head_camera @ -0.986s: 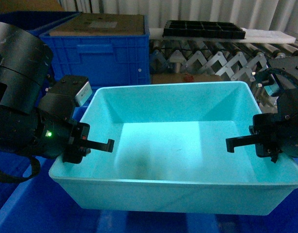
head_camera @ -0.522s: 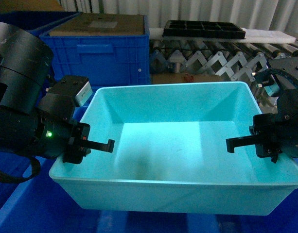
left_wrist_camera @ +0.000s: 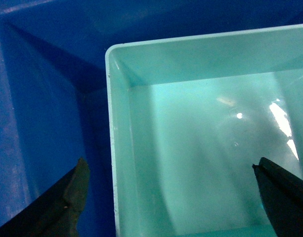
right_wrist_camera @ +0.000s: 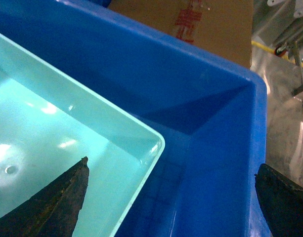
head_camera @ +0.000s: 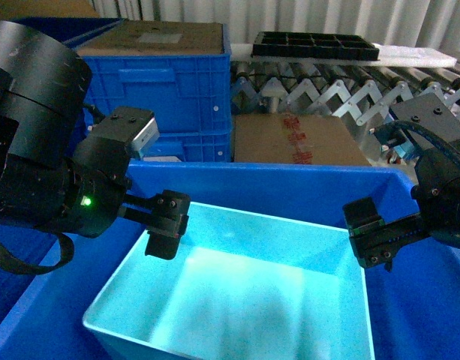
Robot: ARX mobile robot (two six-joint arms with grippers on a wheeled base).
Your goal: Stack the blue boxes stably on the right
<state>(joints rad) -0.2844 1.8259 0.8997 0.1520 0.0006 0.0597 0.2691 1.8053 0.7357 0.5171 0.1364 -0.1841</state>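
Flanking the turquoise tub (head_camera: 237,300), both grippers (left gripper (head_camera: 163,225), right gripper (head_camera: 371,238)) spread.

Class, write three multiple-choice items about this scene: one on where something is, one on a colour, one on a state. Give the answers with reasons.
1. Where is the turquoise tub?
A. inside the deep blue tub
B. on the roller conveyor
C. on the cardboard carton

2. What colour is the divided tray at the back?
A. white
B. black
C. red

3. How are the left claw and right claw?
A. shut on the rim
B. holding a lid
C. open

Answers: 1 A, blue walls surround it; 2 B, it looks black; 3 C, both wrist views show fingers wide apart, straddling the turquoise walls.
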